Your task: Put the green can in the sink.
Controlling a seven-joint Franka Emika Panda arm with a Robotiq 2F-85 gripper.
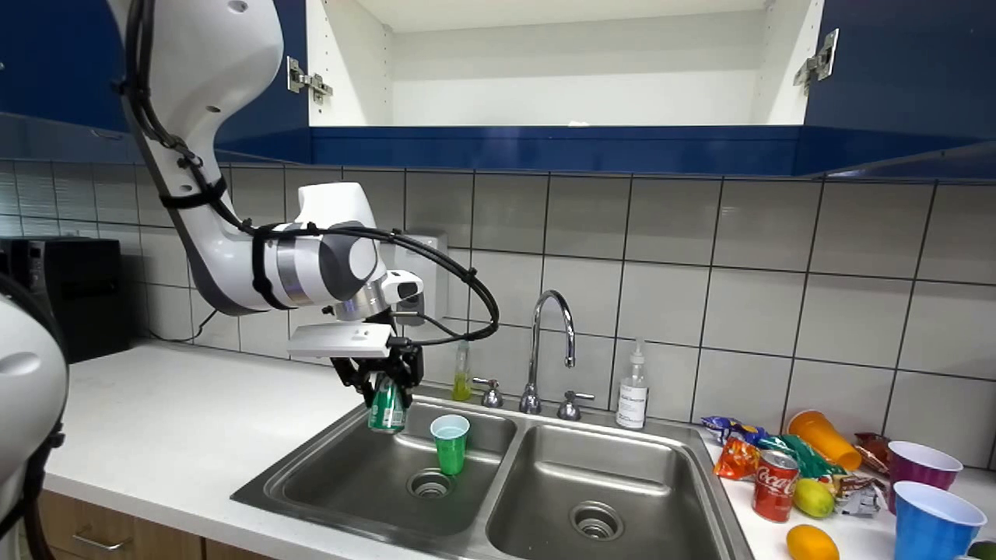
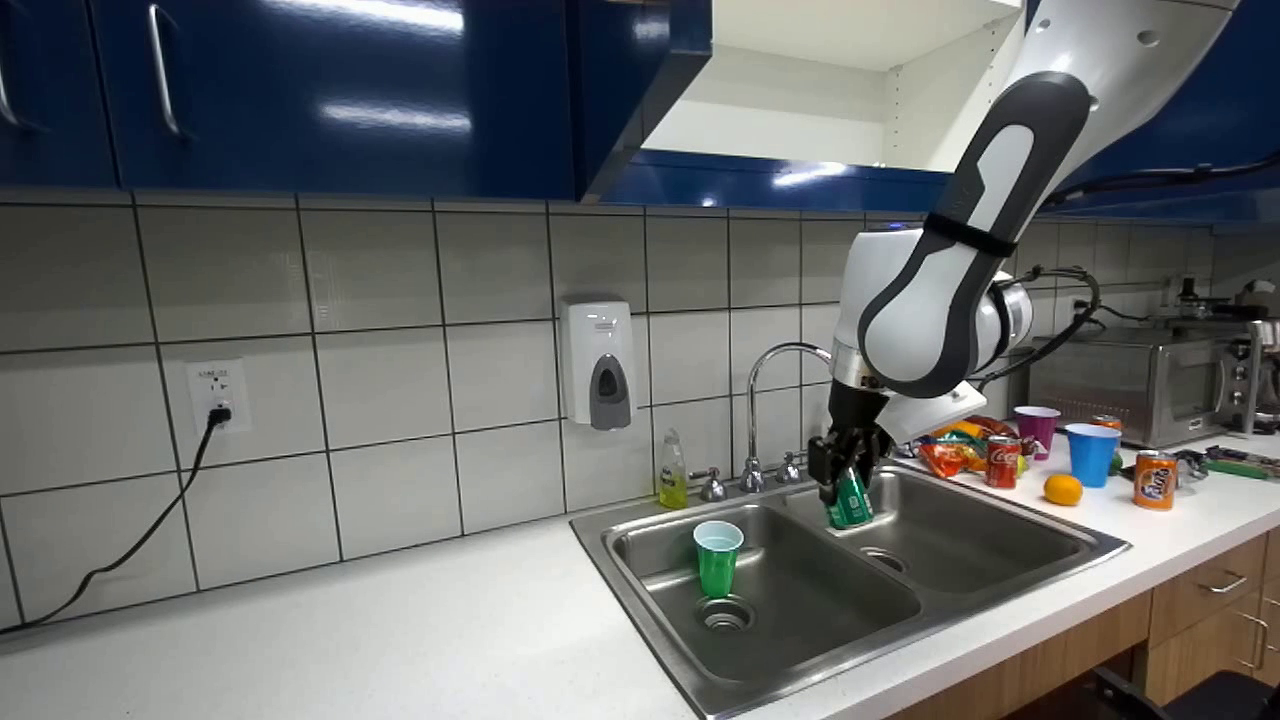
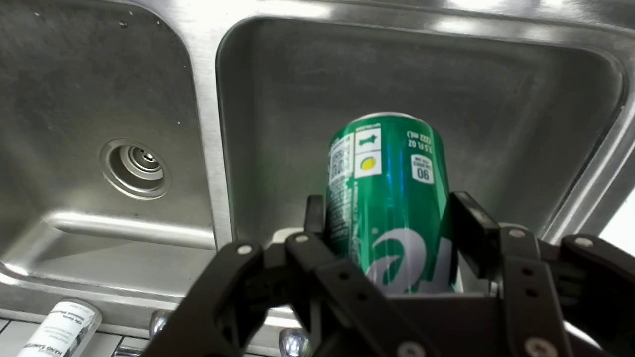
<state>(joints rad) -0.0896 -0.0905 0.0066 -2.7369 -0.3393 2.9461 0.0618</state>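
Note:
My gripper (image 1: pixel 386 383) is shut on the green can (image 1: pixel 387 411), with a finger on each side of it. The can hangs slightly tilted, its lower end pointing down. The gripper (image 2: pixel 850 468) and the can (image 2: pixel 850 504) also show in an exterior view. In the wrist view the gripper (image 3: pixel 392 218) grips the can (image 3: pixel 389 198) near its upper end, its far end free. The stainless-steel double-basin sink (image 1: pixel 502 486) lies below, also seen in an exterior view (image 2: pixel 790 615) and the wrist view (image 3: pixel 203 99). The can is above the basin that holds a green cup.
The green cup (image 1: pixel 450 449) with a pale inside stands near the drain. The chrome faucet (image 1: pixel 534 350), handles, a soap bottle (image 1: pixel 461 381) and a sanitizer bottle (image 1: pixel 633 397) line the sink's back edge. Cans, cups, fruit and snack bags crowd the counter beside the sink.

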